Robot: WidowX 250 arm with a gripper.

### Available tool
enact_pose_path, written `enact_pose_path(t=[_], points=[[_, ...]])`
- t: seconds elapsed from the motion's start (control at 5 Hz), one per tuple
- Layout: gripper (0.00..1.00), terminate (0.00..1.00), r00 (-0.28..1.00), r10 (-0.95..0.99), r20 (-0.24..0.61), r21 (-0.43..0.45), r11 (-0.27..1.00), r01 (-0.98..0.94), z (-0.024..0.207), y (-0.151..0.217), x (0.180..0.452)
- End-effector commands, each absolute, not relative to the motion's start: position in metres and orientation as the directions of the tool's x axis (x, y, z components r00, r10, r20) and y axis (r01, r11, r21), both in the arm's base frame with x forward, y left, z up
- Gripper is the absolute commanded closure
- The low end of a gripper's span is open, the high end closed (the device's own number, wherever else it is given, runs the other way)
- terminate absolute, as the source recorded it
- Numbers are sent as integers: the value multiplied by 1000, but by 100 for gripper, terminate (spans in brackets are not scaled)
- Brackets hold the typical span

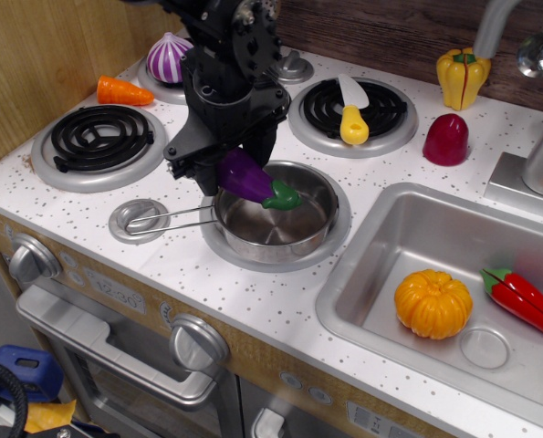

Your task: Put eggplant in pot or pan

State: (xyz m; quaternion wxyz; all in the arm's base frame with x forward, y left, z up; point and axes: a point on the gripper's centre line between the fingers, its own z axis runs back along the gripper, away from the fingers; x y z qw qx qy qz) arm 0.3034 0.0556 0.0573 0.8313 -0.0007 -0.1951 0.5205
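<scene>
Gripper (227, 175) pinching eggplant (246, 177) by fat end, frame centre, above pan (276, 219). Looks light, stiff, slick plastic.
</scene>
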Motion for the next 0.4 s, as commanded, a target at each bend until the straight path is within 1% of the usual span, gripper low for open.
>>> enact_pose_path(t=[0.0, 0.2], points=[[0, 0, 381, 859, 341, -237, 471, -850, 64, 57, 305], [0, 100, 381, 859, 341, -237, 471, -850, 64, 57, 305]])
